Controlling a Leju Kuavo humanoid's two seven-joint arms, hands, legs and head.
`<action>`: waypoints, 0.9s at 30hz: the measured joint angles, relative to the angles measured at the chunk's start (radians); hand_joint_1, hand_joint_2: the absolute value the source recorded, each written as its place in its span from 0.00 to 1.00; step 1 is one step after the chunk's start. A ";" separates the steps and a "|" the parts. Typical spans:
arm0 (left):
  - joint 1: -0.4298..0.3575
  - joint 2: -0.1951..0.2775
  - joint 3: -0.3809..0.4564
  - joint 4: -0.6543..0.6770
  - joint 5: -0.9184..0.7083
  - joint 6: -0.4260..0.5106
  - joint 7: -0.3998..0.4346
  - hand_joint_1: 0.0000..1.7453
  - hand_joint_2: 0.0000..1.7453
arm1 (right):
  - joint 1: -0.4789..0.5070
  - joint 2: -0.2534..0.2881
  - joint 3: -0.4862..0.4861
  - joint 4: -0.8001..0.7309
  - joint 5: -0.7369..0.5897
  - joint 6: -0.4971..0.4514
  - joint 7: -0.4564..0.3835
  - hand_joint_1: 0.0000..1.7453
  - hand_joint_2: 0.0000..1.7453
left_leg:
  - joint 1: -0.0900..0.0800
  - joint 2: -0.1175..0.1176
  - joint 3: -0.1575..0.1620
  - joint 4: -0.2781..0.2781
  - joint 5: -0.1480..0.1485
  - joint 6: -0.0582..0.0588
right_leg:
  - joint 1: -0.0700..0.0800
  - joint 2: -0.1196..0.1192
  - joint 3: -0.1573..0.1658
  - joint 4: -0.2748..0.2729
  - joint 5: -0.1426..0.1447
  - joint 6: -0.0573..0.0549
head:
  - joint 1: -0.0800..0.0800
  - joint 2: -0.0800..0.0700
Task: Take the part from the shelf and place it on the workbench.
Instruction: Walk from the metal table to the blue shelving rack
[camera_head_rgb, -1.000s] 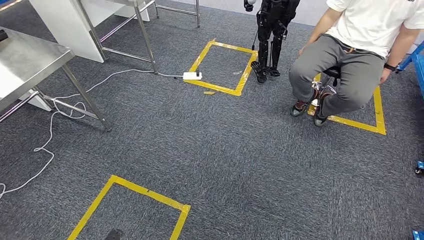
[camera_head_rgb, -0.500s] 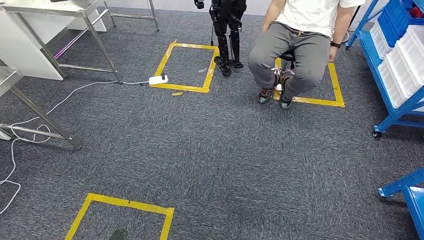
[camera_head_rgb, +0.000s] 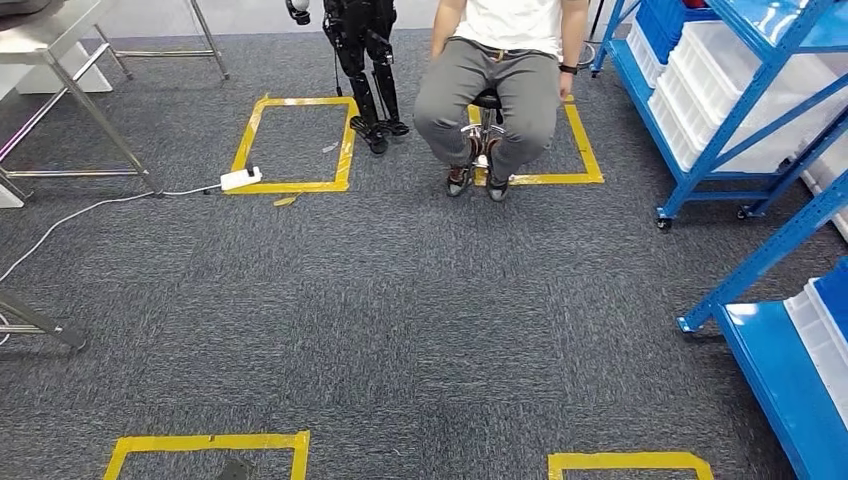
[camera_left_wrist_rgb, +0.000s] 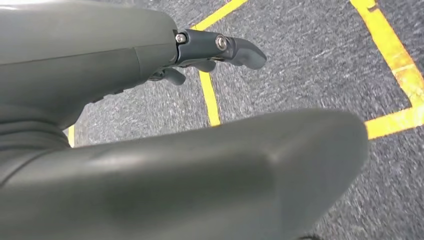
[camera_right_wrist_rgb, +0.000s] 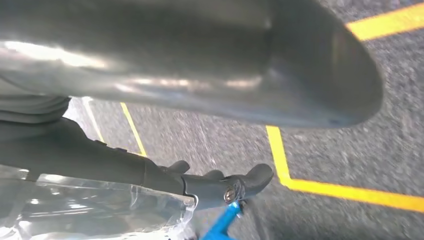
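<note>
The blue shelf (camera_head_rgb: 722, 128) stands at the right, with white bins (camera_head_rgb: 700, 85) on its levels; what the bins hold is too small to tell. A second blue shelf (camera_head_rgb: 785, 375) is nearer, at the lower right. A corner of the steel workbench (camera_head_rgb: 45, 18) is at the far upper left. My left hand (camera_left_wrist_rgb: 115, 65) hangs over the carpet, its dark fingers (camera_left_wrist_rgb: 235, 49) stretched out, away from the thumb, holding nothing. My right hand (camera_right_wrist_rgb: 165, 60) also hangs with its fingers (camera_right_wrist_rgb: 220, 187) straight and empty; a translucent bin (camera_right_wrist_rgb: 100, 210) and a blue post (camera_right_wrist_rgb: 220, 227) lie beyond them.
A person (camera_head_rgb: 490, 80) sits on a stool in a yellow taped square, beside the standing black legs of another robot (camera_head_rgb: 365, 70). A white power strip (camera_head_rgb: 240, 180) and its cable lie on the grey carpet. Two taped squares (camera_head_rgb: 210, 442) mark the floor near me.
The camera has turned to the right: the workbench, person and taped squares slid left, and the blue shelves have come into view on the right.
</note>
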 joint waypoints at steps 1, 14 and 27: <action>-0.001 0.000 0.000 0.000 -0.001 0.000 0.000 0.00 0.00 | 0.001 0.000 0.000 0.000 0.000 0.000 0.000 0.00 0.00 | 0.001 0.012 0.004 -0.014 0.011 0.001 | 0.002 -0.009 -0.005 0.001 0.001 0.003 | 0.000 0.000; -0.002 0.001 -0.018 0.000 -0.025 -0.005 0.015 0.00 0.00 | -0.004 -0.005 0.004 0.001 0.000 0.000 0.007 0.00 0.00 | 0.011 0.189 -0.003 -0.021 0.022 -0.058 | -0.029 -0.202 0.050 0.000 -0.051 0.045 | 0.007 0.000; -0.004 0.000 -0.024 0.000 -0.035 -0.006 0.029 0.00 0.00 | -0.003 -0.005 0.015 0.001 0.010 0.000 0.015 0.00 0.00 | 0.024 0.000 -0.028 0.061 -0.019 -0.035 | -0.007 -0.036 0.021 -0.002 -0.015 -0.006 | 0.002 0.000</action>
